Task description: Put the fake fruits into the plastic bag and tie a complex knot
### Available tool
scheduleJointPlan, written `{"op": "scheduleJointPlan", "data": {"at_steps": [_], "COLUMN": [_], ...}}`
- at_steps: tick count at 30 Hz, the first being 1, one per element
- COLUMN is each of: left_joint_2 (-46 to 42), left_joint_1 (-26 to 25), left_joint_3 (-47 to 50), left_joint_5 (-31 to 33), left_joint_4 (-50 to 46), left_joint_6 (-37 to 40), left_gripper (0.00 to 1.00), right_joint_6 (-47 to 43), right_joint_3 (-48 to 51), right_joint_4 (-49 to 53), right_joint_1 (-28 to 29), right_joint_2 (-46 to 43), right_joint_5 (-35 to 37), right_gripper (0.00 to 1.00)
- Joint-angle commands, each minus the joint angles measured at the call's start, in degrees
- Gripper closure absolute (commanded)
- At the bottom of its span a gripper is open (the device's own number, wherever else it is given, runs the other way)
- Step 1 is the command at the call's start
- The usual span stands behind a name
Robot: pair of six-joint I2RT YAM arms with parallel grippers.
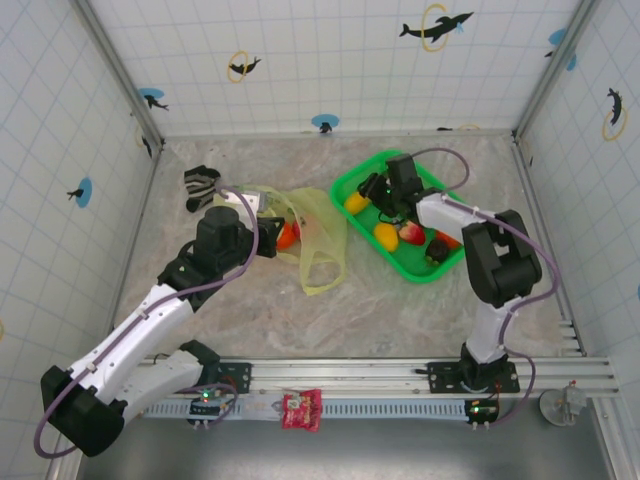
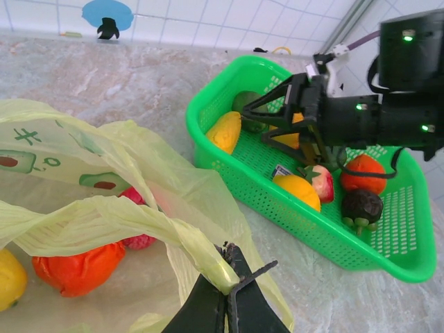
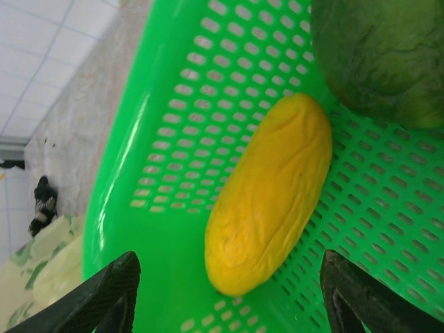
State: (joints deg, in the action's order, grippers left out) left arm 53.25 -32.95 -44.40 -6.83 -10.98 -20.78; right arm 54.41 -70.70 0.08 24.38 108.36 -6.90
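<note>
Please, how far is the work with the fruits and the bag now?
Done: an orange-red fruit, a yellow fruit and a pink fruit lie in the plastic bag. In hand: the left gripper pinches the bag's rim, and the open right gripper hangs over a long yellow fruit in the green basket. Left: that fruit and several others in the basket, then the knot; nothing is tied yet.

The left arm and right arm match — slim white links between bulky matte-black joint housings. A thin purple cable loops along each, and small green lights glow on the right arm's black casing.
</note>
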Motion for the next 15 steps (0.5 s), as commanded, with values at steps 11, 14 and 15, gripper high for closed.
{"op": "scheduleJointPlan", "data": {"at_steps": [11,14,15], "left_joint_2": [-1.2,-1.3,-1.4], "left_joint_1": [-0.2,-0.2,-0.2], "left_joint_3": [-0.3,-0.4,-0.5], "left_joint_5": [1.1,1.2,1.2], "left_joint_4": [0.6,0.4,0.4], "left_joint_6": [2.7,2.8,2.9], "left_gripper": [1.00,1.00,1.00], "right_joint_6": [6.8,6.7,6.5], "right_joint_3": [-13.9,-14.2,-14.2], "right_joint_4": [6.2,6.6,6.6], "right_joint_1": [-0.3,-0.6,-0.6], "right_joint_2": [14.7,16.6,17.0], "right_joint_5": [3.2,3.0,2.9], "right_gripper": [0.31,0.33,0.34]}}
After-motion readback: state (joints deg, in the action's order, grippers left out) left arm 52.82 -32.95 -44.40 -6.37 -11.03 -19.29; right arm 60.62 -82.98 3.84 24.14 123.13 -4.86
